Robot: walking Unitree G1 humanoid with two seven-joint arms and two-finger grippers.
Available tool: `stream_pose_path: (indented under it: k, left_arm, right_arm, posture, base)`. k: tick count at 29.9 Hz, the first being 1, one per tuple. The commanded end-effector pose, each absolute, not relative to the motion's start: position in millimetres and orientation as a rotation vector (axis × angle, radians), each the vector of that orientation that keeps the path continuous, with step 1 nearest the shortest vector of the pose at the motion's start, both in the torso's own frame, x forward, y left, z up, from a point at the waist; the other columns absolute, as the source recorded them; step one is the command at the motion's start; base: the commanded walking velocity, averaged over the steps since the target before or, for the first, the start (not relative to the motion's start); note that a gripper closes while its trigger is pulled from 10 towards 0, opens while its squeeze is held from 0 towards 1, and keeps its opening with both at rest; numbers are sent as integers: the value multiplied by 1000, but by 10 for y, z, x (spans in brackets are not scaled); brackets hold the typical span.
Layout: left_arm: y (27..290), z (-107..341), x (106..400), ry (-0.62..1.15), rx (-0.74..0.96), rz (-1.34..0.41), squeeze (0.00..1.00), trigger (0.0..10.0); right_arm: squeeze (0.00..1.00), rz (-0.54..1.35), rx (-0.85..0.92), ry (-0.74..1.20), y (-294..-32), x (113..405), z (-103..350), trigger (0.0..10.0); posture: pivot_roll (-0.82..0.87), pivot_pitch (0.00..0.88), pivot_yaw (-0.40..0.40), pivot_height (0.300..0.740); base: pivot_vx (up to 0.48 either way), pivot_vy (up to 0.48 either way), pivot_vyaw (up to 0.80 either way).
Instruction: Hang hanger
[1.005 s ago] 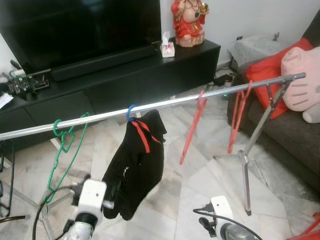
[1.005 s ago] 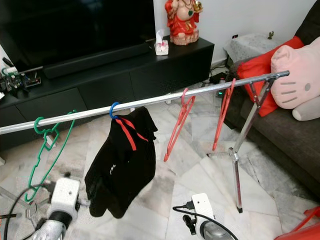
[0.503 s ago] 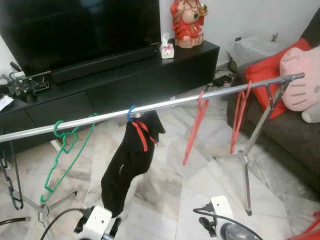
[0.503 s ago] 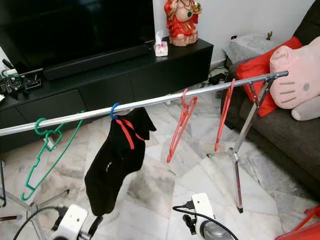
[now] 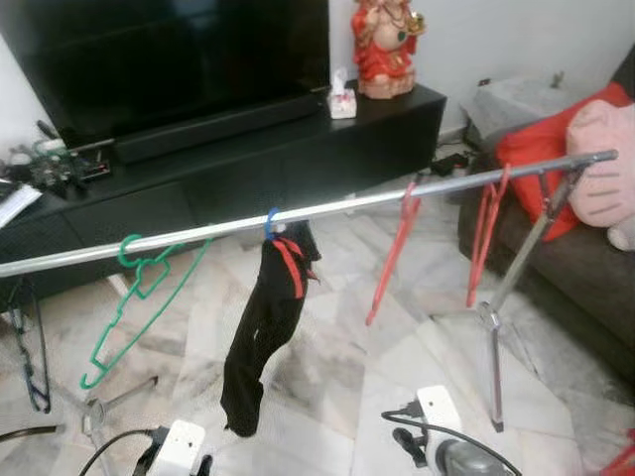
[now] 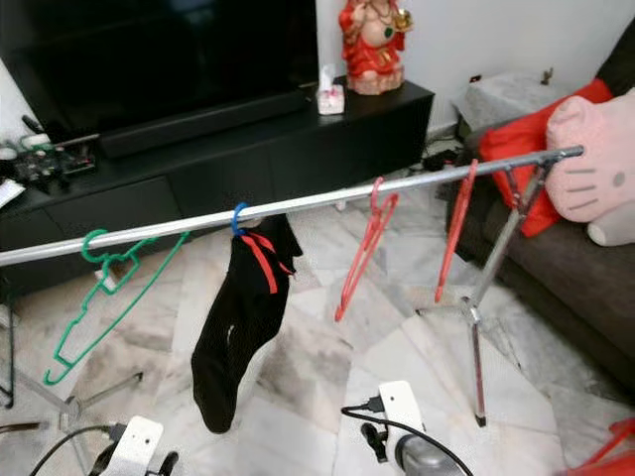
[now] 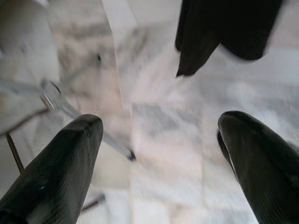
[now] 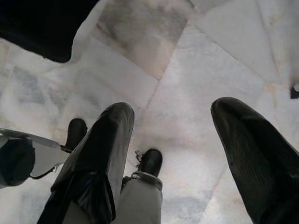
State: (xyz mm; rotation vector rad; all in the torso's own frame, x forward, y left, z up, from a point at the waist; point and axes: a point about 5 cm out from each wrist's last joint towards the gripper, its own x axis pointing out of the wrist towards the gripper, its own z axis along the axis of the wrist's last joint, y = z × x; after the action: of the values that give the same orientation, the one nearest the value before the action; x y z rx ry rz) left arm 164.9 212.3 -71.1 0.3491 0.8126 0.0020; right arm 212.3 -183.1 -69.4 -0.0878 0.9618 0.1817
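Hanger (image 5: 281,238) and black garment (image 5: 263,342) already sit on the metal rail (image 5: 327,208), the blue hook closed over the bar near its middle, between the green hanger (image 5: 139,297) towards the rail's left end and two red hangers (image 5: 392,253) towards its right end, which is carried by a stand (image 5: 491,317) beside the sofa (image 5: 585,248). By the look of it the hanging itself is done, so what remains for you is a clean retreat: keep both arms low and draw them away from the garment's hem without brushing it, since a snag could drag the hook along the bar or lift it off. Check the hook is fully seated before you turn away.

Your left gripper (image 7: 159,154) points down at the marble floor (image 7: 163,140) with its fingers spread wide and nothing between them; the garment's lower tip hangs ahead of it, apart from both fingers. Your right gripper (image 8: 173,149) is likewise wide open and empty, low over the floor, with a dark edge of cloth beyond its fingers. The hanger itself is well above both grippers, up on the rail.
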Motion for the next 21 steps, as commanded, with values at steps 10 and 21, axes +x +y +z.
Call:
stream_pose_path:
  k: [10, 21]
  left_arm:
    - [2209, -808, 1648, 881, 221, 119, 0, 10000]
    - [2110, -859, 1612, 894, 129, 149, 0, 10000]
  right_arm:
    - [0, 186, -81, 959, -1782, 2132, -695, 10000]
    - [0, 200, -103, 985, -1787, 2111, -709, 10000]
  posture:
    - [-84, 0, 59, 732]
    - [-101, 0, 63, 732]
  base:
    - [0, 0, 0]
    - [0, 0, -454]
